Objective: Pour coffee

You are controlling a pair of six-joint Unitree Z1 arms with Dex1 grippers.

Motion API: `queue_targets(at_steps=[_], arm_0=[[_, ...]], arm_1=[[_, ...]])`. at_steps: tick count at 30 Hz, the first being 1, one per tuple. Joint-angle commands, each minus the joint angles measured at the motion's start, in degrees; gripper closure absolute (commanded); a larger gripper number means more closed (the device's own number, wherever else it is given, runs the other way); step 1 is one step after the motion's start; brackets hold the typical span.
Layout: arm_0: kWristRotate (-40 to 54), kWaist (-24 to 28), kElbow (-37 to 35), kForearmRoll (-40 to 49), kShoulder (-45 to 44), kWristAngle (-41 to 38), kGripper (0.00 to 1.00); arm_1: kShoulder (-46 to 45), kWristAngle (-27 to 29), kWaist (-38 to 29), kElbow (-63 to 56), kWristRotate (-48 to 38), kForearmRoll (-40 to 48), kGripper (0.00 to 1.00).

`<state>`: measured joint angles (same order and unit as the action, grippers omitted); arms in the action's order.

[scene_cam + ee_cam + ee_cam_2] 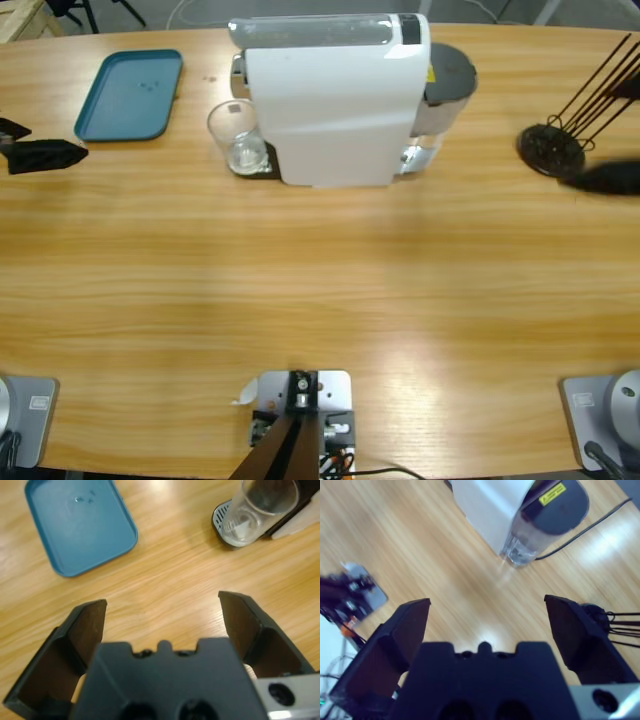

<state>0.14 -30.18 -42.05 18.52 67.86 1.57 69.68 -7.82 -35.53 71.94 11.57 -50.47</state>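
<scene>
Your left gripper (162,605) is spread wide with nothing between the jaws, hovering over bare wooden table (320,290); in the high view it shows as the dark shape at the left edge (45,155). Your right gripper (487,607) is spread wide too, nothing held, sitting at the right edge (605,178) just beside a black wire rack (552,148). The clear glass (235,135) stands upright on the drip tray of the white coffee machine (330,100), tight against its left side. The coffee: you can't make it out for certain; the glass bottom only shows a pale, clear patch (242,527). The teal tray (130,95) lies flat, left of the glass and apart from it. The machine's water tank (527,545) sits at its right rear, with a black cable (590,527) trailing off.
</scene>
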Motion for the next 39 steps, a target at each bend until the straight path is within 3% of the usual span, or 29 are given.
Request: queue_targets(at_steps=[1, 3, 7, 16, 27, 39], arm_0=[[-2.9, -5.3, 8.5, -5.4, -2.0, 5.1, 0.069], [-4.3, -5.4, 8.7, -5.4, -1.3, 6.6, 0.065], [-4.4, -5.4, 8.9, -5.9, -2.0, 3.7, 0.064], [-4.4, -5.4, 8.6, -6.7, -0.4, 2.7, 0.065], [-3.9, -5.4, 8.6, -6.6, 0.0, 2.8, 0.057], [-3.6, -5.4, 8.5, -6.7, 0.6, 2.7, 0.055]], arm_1=[[17.7, -4.1, 7.6, 17.5, 0.7, -6.9, 0.781], [20.0, -4.8, 8.7, 20.9, 0.7, -8.1, 0.998], [23.3, -4.5, 9.3, 25.8, 0.7, -8.4, 1.000], [35.0, -1.6, 7.3, 44.1, 1.4, -18.0, 1.000], [42.6, -0.8, 2.4, 48.9, 1.4, -20.6, 1.000], [46.1, 0.5, 2.2, 52.3, 1.4, -21.3, 1.000]])
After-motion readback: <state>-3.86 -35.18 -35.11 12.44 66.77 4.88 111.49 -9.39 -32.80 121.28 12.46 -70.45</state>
